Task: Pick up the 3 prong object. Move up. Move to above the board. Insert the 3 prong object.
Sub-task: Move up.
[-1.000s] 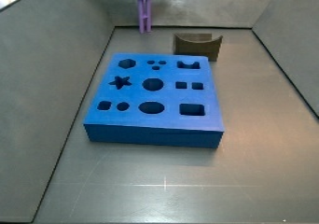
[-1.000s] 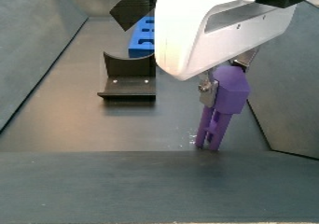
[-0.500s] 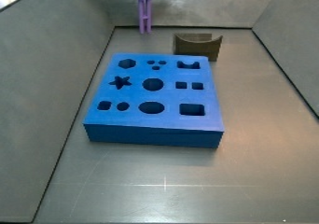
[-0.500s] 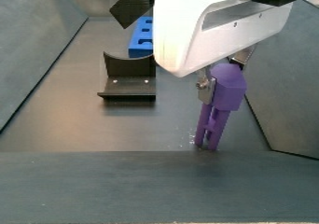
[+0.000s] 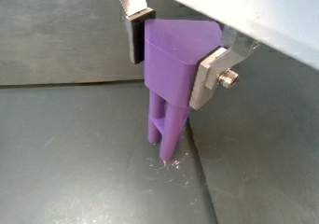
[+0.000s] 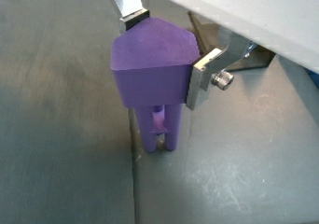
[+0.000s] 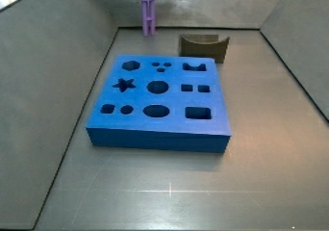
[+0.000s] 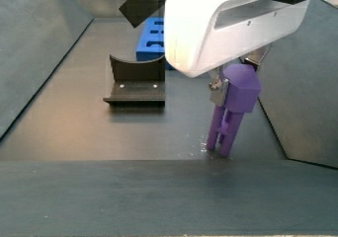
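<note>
The 3 prong object (image 5: 171, 83), light purple, is held upright at its upper part, lower end at the floor (image 8: 79, 122). The claw (image 5: 174, 52) is closed on it, silver fingers (image 6: 206, 70) pressed to opposite faces. The blue board (image 7: 162, 100) is seen well apart; the fixture (image 8: 134, 78) lies between.

The gripper (image 5: 174, 55) stands at the far end of the floor (image 7: 167, 192), jaws closed on the upright 3 prong object (image 8: 232, 108), whose lower end is at the floor. A grey side wall (image 8: 306, 93) rises just beside it. The fixture (image 8: 134, 81) sits between the gripper and the board (image 7: 162, 100); the air above both is open. Bare floor surrounds the board except where the fixture stands behind it.
</note>
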### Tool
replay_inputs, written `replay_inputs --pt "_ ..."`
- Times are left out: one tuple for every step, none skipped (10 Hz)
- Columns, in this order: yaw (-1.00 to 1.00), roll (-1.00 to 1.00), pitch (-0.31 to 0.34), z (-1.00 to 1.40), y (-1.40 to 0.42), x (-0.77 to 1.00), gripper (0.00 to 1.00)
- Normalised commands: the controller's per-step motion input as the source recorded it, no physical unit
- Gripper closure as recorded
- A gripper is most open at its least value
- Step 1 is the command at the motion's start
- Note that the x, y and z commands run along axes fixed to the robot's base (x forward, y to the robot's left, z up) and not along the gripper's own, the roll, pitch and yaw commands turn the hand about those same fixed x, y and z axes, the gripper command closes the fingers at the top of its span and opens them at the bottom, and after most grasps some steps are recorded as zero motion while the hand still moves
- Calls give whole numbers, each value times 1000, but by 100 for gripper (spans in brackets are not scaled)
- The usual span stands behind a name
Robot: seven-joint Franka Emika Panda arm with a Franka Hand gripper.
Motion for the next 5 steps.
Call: replay_inputs --pt "2 -1 17 818 37 -25 100" --pt "-9 8 51 710 29 -41 100" --pt "-16 36 72 528 15 -25 100" --pt "-10 51 84 381 13 -14 100" --pt "2 60 96 234 7 -5 100"
